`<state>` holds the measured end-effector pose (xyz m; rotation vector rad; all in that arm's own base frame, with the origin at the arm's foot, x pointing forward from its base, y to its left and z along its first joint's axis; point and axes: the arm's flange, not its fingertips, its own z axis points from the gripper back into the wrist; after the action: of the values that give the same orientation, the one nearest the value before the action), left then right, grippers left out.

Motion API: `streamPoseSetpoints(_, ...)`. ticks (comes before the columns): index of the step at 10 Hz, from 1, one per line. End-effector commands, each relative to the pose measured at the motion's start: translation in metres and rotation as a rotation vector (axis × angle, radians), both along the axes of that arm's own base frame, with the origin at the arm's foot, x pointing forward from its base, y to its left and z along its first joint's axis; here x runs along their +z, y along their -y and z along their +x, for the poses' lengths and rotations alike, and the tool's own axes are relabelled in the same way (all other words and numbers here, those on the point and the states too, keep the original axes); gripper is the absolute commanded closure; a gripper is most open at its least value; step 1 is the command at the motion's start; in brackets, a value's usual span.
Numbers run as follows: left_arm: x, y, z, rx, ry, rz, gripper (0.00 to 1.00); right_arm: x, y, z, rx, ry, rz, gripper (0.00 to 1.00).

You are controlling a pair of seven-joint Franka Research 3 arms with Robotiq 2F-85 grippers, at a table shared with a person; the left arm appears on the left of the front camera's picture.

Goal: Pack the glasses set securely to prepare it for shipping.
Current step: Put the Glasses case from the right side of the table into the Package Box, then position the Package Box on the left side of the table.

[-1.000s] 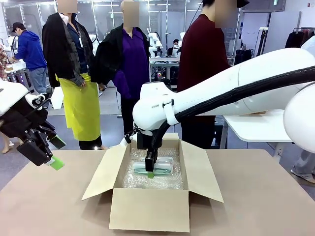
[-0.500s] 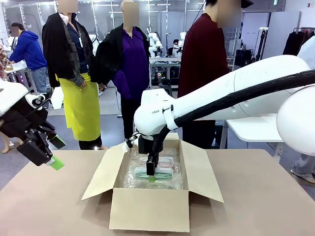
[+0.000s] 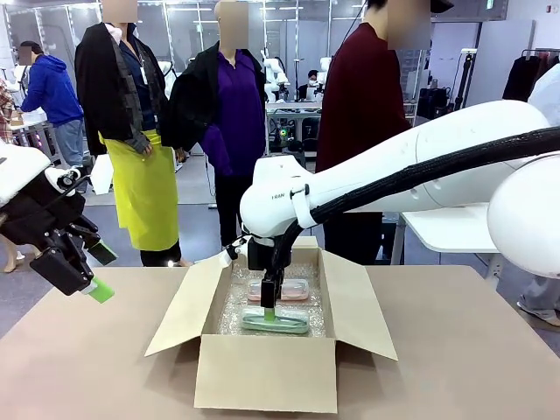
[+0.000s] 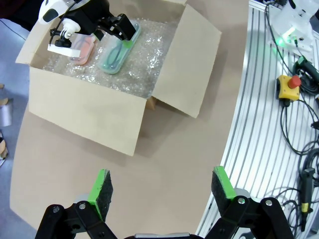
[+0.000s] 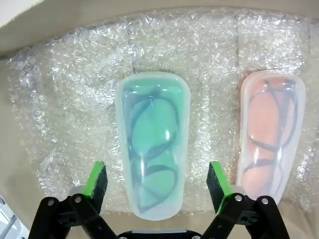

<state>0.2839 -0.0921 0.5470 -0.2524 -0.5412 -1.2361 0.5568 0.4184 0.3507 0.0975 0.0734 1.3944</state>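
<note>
The right end effector (image 5: 156, 169) is spread wide, and its green-padded fingers (image 5: 97, 181) rise from the bottom edge of the right wrist view on either side of the mint green case (image 5: 152, 124). A gap shows on each side, so they pinch nothing. The case lies flat, lengthwise between them, with glasses visible through its lid. To its right in the same view, apart from it, lies the translucent pink case (image 5: 271, 139), also flat and also showing glasses. Both rest on bubble wrap (image 5: 209, 74) lining an open cardboard box (image 3: 262, 372) at the centre of the front view, flaps folded outward, on the brown table (image 3: 455, 367). The left end effector (image 3: 101, 272) hangs at the left edge of the front view, fingers spread wide and holding nothing, well clear of the box.
</note>
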Motion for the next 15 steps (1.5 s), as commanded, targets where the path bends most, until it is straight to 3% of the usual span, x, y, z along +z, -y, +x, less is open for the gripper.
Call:
streamPoseSetpoints(1,0.0004,-0.0023,0.0003,-0.016,0.008,0.003,0.00,0.0068,0.0014,-0.0005,0.016,-0.002,0.004,0.00)
streamPoseSetpoints(3,0.0004,-0.0023,0.0003,-0.016,0.008,0.003,0.00,0.0096,0.0025,0.0030,-0.035,0.044,-0.028,0.00)
streamPoseSetpoints(4,0.0004,-0.0023,0.0003,-0.016,0.008,0.003,0.00,0.0052,-0.0005,0.0022,-0.002,0.007,0.005,0.00)
streamPoseSetpoints(15,0.0004,-0.0023,0.0003,-0.016,0.008,0.003,0.00,0.0052,-0.0005,0.0022,-0.002,0.007,0.005,0.00)
